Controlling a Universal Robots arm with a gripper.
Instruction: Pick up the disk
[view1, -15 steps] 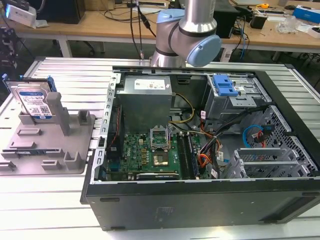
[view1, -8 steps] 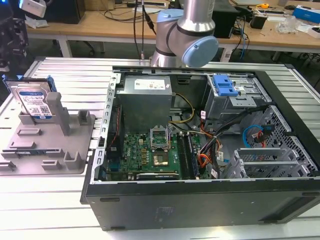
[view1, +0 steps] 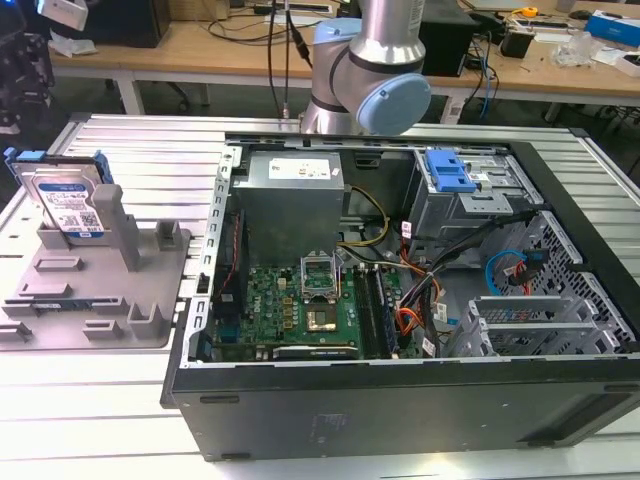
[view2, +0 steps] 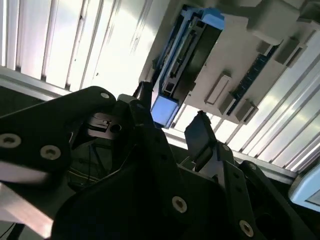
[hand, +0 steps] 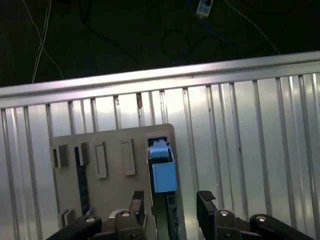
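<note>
Your disk (view1: 68, 200) stands on edge in the grey fixture (view1: 100, 290) at the exterior view's left, label facing the camera, blue rail on top. The fixture lies on the ribbed metal table (view1: 130, 140), just beside the open computer case (view1: 400, 300). The arm (view1: 365, 70) shows at the exterior view's top centre. In both wrist views your gripper (hand: 171, 206) (view2: 175, 127) has its fingers (hand: 206, 202) spread apart and holding nothing. The disk (hand: 162, 170) (view2: 187, 55) shows edge-on, in line with the gap between them.
</note>
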